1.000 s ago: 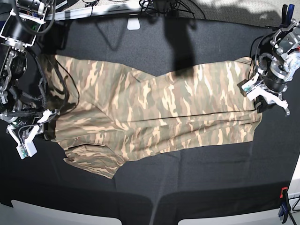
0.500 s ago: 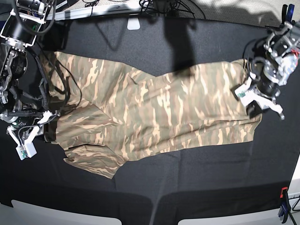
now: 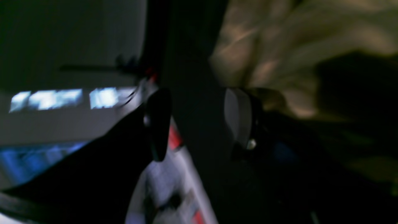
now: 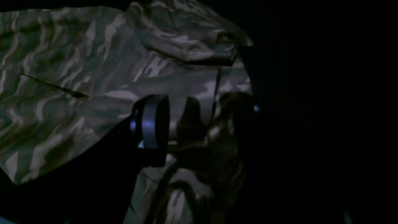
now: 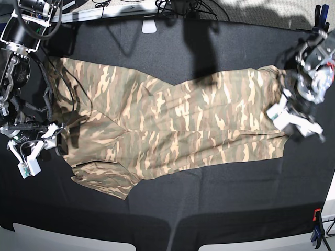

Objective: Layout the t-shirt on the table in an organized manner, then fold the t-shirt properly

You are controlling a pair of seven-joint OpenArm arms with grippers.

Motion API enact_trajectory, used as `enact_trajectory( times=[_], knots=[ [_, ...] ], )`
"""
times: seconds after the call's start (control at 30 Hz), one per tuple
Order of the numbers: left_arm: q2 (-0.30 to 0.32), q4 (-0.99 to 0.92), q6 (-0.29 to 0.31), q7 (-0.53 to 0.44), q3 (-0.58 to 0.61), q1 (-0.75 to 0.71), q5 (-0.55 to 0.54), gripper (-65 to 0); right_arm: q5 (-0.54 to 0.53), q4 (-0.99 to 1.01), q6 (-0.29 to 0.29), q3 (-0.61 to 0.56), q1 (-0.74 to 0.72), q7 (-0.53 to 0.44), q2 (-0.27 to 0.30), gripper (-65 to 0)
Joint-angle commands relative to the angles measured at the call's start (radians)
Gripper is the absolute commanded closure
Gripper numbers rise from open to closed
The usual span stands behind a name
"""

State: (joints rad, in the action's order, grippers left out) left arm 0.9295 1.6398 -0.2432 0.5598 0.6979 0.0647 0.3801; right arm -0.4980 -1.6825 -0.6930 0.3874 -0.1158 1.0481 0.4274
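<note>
The camouflage t-shirt [image 5: 172, 125] lies spread lengthwise on the black table [image 5: 209, 209], with one sleeve bunched at its lower left. My left gripper [image 5: 298, 124] is at the shirt's right edge. In the left wrist view it [image 3: 199, 121] is open, with only dark cloth between its fingers and the shirt [image 3: 295, 40] blurred just beyond. My right gripper [image 5: 52, 142] is at the shirt's left edge. In the right wrist view it [image 4: 199, 124] is open, with the shirt lying beyond its fingers.
Red-and-blue clamps sit at the table's lower right edge [image 5: 315, 230] and upper right edge [image 5: 317, 13]. White corners [image 5: 52, 238] show along the front edge. A white tab [image 5: 149, 25] and cables lie at the back edge.
My left gripper has shifted a little down and right at the shirt's right edge, and that end of the shirt moved with it. The right arm has barely moved.
</note>
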Motion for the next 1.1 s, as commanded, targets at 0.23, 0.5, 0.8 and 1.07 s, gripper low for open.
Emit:
enact_trajectory(
  times=[0.23,0.5,0.8,1.07],
  knots=[
    [0.019,0.301,-0.045,0.095,-0.011,-0.015,0.057,-18.7,-0.060,-0.017,-0.005,0.005,-0.021,-0.017,0.019,-31.6],
    [0.019,0.397,0.151,0.175,-0.010,-0.124,-0.228,-18.7,-0.064,-0.017,-0.005,0.005,-0.020,-0.011,0.018,-31.6],
    [0.016,0.367,0.195,-0.005,-0.010,-0.317,-0.180,-22.9,-0.064,-0.017,-0.005,0.005,-0.020,-0.011,0.018,-31.6],
    [-0.088,0.080,0.192,-0.037,-0.010,-0.311,0.046,-26.3,-0.064,-0.017,-0.005,0.005,-0.020,-0.006,0.018,-31.6]
  ],
)
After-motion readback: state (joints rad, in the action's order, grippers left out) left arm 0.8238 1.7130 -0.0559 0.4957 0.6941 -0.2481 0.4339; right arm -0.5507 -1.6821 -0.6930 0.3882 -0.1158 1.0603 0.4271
